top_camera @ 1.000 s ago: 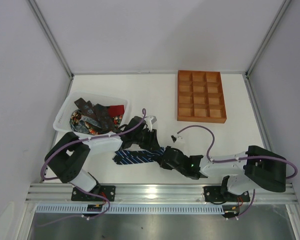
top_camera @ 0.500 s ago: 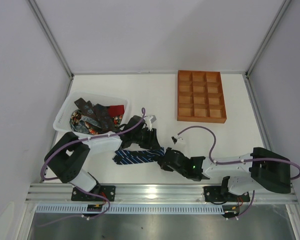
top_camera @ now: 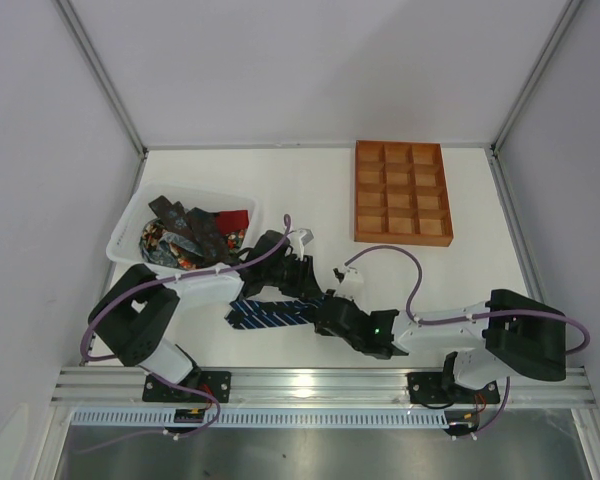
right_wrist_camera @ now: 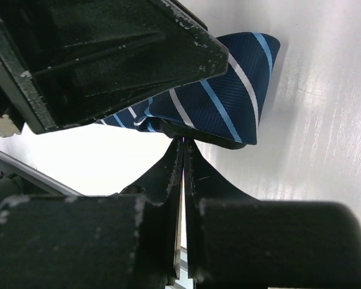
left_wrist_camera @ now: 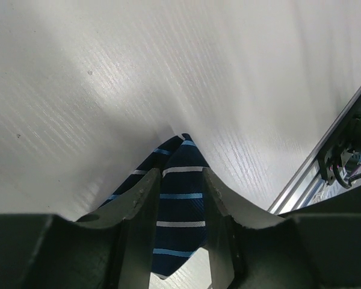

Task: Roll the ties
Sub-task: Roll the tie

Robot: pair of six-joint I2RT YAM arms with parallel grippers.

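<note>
The navy tie (top_camera: pixel 268 314) with light-blue stripes lies on the white table between the arms. In the left wrist view the tie (left_wrist_camera: pixel 180 211) runs between my left gripper's (left_wrist_camera: pixel 180 174) fingers, which are closed in against its sides. In the top view the left gripper (top_camera: pixel 302 284) sits over the tie's right part. My right gripper (right_wrist_camera: pixel 183 141) is shut, its tips just beside the edge of the tie's folded-over end (right_wrist_camera: pixel 228 90). In the top view the right gripper (top_camera: pixel 327 312) is at the tie's right end. Other ties (top_camera: pixel 195 238), dark brown, red and patterned, lie in the basket.
The white plastic basket (top_camera: pixel 130 222) stands at the left, just behind the left arm. The orange-brown compartment tray (top_camera: pixel 401 192) stands at the back right. The aluminium rail (top_camera: pixel 320 380) runs along the near edge. The left gripper's body (right_wrist_camera: pixel 108 54) looms close above the right gripper.
My right gripper has barely moved, and the tie's right end is in about the same place. The left gripper has barely moved.
</note>
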